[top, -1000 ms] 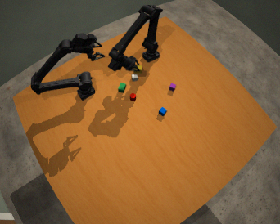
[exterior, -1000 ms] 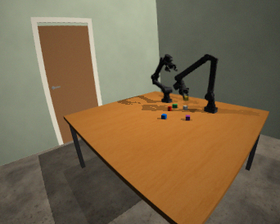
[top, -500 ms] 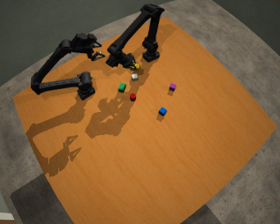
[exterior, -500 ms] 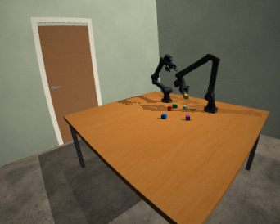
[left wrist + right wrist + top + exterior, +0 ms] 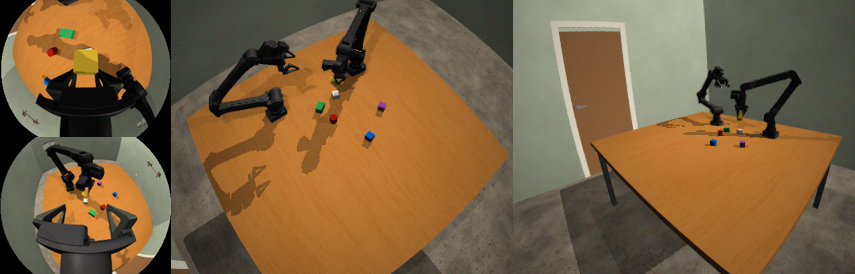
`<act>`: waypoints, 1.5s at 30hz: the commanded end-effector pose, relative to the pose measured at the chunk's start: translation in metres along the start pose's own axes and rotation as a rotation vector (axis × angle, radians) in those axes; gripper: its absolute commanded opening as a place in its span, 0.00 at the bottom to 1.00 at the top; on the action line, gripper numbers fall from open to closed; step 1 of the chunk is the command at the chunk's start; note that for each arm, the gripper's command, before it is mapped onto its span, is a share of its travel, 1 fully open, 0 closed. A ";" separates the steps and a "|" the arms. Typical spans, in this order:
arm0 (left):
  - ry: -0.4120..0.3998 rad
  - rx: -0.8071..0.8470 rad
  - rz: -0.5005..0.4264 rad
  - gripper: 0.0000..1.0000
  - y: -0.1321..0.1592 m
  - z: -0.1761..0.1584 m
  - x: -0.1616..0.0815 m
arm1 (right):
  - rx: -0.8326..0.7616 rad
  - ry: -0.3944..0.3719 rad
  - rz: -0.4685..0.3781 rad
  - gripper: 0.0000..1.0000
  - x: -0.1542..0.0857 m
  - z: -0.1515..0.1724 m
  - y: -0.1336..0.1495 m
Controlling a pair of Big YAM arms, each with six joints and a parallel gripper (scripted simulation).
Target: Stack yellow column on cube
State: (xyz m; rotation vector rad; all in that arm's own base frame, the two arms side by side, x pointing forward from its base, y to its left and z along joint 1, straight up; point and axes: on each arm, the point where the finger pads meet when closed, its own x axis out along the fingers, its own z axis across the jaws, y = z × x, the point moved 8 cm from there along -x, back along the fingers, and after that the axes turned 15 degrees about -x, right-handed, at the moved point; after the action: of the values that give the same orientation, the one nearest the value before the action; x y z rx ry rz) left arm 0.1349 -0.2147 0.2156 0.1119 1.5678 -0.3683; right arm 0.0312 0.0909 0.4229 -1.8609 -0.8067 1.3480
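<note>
The yellow column [image 5: 86, 62] sits between the fingers of my left gripper [image 5: 85, 69], which is shut on it. In the top view that gripper [image 5: 336, 76] holds the column [image 5: 333, 79] in the air just above and slightly behind the white cube [image 5: 335, 93]. In the exterior view the column [image 5: 739, 115] hangs above the cube [image 5: 740, 131]. In the left wrist view the column hides almost all of the cube. My right gripper [image 5: 290, 67] is open and empty, raised high at the far side of the table. Its wrist view shows the cube [image 5: 85, 200] and the column [image 5: 85, 193].
A green cube [image 5: 319, 106] and a red cylinder [image 5: 333, 118] lie close in front of the white cube. A purple cube [image 5: 381, 106] and a blue cube [image 5: 369, 135] lie further to the side. The left arm's base [image 5: 356, 65] stands behind the white cube.
</note>
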 end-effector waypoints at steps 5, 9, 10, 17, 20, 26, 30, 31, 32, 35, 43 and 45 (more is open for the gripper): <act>0.120 0.068 -0.281 0.35 0.019 0.008 0.018 | 0.000 0.001 -0.019 1.00 -0.009 -0.001 -0.009; 0.182 0.038 -0.452 0.35 0.031 0.010 0.027 | 0.000 0.001 -0.019 1.00 -0.009 -0.001 -0.009; 0.191 0.033 -0.479 0.35 0.032 0.010 0.028 | 0.000 0.001 -0.019 1.00 -0.009 -0.001 -0.009; 0.218 0.003 -0.583 0.35 0.036 0.013 0.029 | 0.000 0.001 -0.019 1.00 -0.009 -0.001 -0.009; 0.207 -0.001 -0.603 0.35 0.032 0.014 0.020 | 0.000 0.001 -0.019 1.00 -0.009 -0.001 -0.009; 0.198 0.004 -0.603 0.35 0.028 0.021 0.011 | 0.000 0.001 -0.019 1.00 -0.009 -0.001 -0.009; 0.202 0.000 -0.601 0.35 0.035 0.017 0.023 | 0.000 0.001 -0.019 1.00 -0.009 -0.001 -0.009; 0.220 -0.011 -0.595 0.35 0.037 0.013 0.030 | 0.000 0.001 -0.019 1.00 -0.009 -0.001 -0.009; 0.229 -0.016 -0.593 0.35 0.039 0.010 0.035 | 0.000 0.001 -0.019 1.00 -0.009 -0.001 -0.009; 0.212 0.002 -0.598 0.35 0.035 0.017 0.029 | 0.000 0.001 -0.019 1.00 -0.009 -0.001 -0.009; 0.213 -0.007 -0.598 0.35 0.043 0.016 0.047 | 0.000 0.001 -0.019 1.00 -0.009 -0.001 -0.009; 0.230 -0.016 -0.593 0.35 0.048 0.010 0.058 | 0.000 0.001 -0.019 1.00 -0.009 -0.001 -0.009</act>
State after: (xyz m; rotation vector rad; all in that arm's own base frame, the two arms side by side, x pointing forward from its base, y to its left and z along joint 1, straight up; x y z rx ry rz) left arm 0.1553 -0.1845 0.1618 -0.3405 1.8208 -0.8233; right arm 0.0312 0.0909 0.4229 -1.8639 -0.8085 1.3468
